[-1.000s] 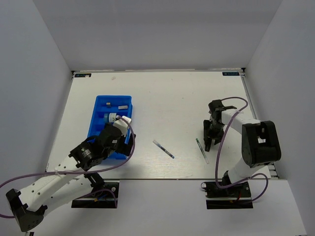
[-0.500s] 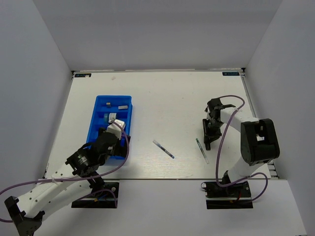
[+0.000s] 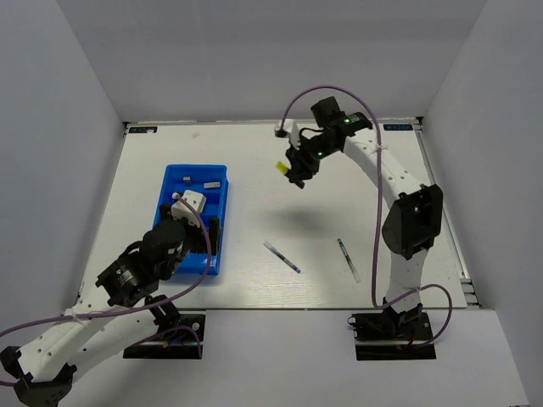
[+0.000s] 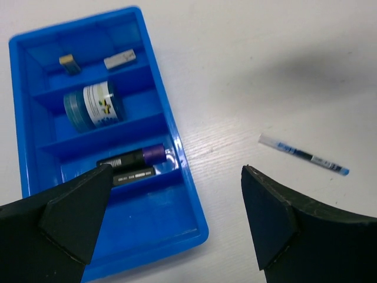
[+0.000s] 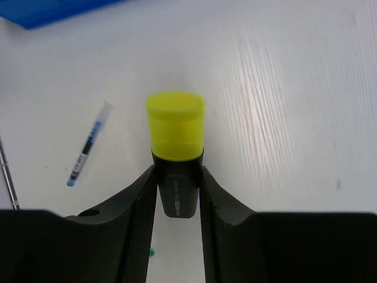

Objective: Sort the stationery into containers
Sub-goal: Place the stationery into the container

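Table: white board [image 3: 254, 153], walled on three sides; one pen [image 3: 282, 256] and a thinner pen [image 3: 348, 259] lie loose toward 6 o'clock.
Right gripper [image 5: 177, 177]: raised near 12 o'clock, its jaws narrow on the black barrel of the yellow-capped highlighter [image 5: 175, 127].
Blue tray [image 4: 147, 218]: at 9 o'clock.
Left gripper [image 4: 177, 174]: wide, holding nothing, over the tray's 6 o'clock end.
Risk: you grip the barrel around its middle, but a fast swing could still tilt or drop it. You could also clip the left arm at the tray.

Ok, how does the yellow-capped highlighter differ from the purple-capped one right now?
The yellow-capped highlighter is clamped in the right gripper, up off the table. The purple-capped highlighter lies flat in a compartment of the blue tray. Cap colours differ: yellow against purple. Both have black barrels.
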Robot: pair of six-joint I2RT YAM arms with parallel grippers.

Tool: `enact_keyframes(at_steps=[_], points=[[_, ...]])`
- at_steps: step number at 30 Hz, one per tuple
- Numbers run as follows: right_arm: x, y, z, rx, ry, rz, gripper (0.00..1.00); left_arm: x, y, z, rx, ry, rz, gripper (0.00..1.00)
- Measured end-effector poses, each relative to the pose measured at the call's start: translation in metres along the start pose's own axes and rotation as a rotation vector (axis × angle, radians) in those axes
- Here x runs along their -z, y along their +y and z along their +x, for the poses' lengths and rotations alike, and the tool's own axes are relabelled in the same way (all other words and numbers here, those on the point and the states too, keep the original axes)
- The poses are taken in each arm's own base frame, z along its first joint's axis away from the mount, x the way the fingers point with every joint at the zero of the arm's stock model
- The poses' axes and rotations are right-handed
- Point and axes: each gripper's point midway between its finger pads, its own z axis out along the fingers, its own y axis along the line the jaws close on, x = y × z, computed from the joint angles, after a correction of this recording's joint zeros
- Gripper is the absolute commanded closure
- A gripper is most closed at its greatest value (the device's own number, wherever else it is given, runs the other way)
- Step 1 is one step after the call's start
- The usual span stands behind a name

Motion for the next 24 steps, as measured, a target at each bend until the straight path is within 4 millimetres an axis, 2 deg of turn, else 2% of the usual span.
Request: enact_keyframes(at_steps=[2, 5, 9, 14, 16, 18, 24], points=[[-0.012, 0.020, -0.030, 0.116, -0.079, -0.115, 1.00, 0.002, -0.002, -0.015, 0.005, -0.029, 0.007, 0.00], [-0.036, 0.050, -0.068, 0.202, -0.202, -0.249, 1.00, 0.007, -0.006, -0.044, 0.018, -0.085, 0.026, 0.00], [-0.079, 0.081, -0.116, 0.186, -0.351, -0.380, 1.00, 0.016, -0.011, -0.077, 0.038, -0.154, 0.064, 0.00], [-0.134, 0.099, -0.167, 0.133, -0.477, -0.463, 1.00, 0.027, -0.017, -0.088, 0.037, -0.201, 0.123, 0.00], [-0.153, 0.108, -0.180, 0.114, -0.502, -0.483, 1.00, 0.030, -0.020, -0.092, 0.029, -0.213, 0.145, 0.00], [-0.169, 0.123, -0.185, 0.099, -0.507, -0.509, 1.00, 0.032, -0.021, -0.096, 0.025, -0.222, 0.157, 0.00], [-0.200, 0.167, -0.195, 0.139, -0.523, -0.524, 1.00, 0.034, -0.024, -0.097, 0.010, -0.224, 0.179, 0.00]])
